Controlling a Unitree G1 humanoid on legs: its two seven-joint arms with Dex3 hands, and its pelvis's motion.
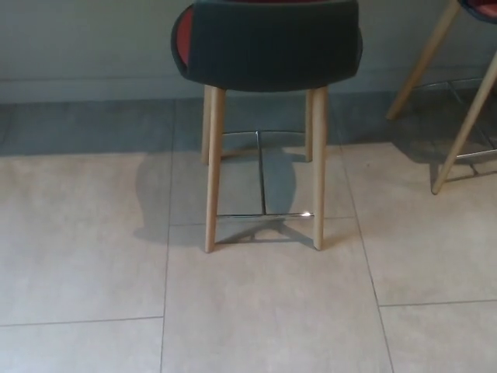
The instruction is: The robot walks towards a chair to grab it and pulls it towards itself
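A tall chair point(266, 45) stands at the top middle of the head view, its dark curved backrest turned toward me with a strip of red seat showing at its left edge. Four slim wooden legs point(213, 167) reach down to the tiled floor, joined low down by a shiny metal footrest point(262, 214). The top of the backrest is cut off by the picture's edge. Neither of my hands shows in this view.
A second chair point(458, 101) of the same kind stands at the top right, only its wooden legs, metal rung and a small edge of its seat showing. A grey wall point(85, 47) runs behind both chairs. Beige floor tiles point(264, 311) lie between me and the chair.
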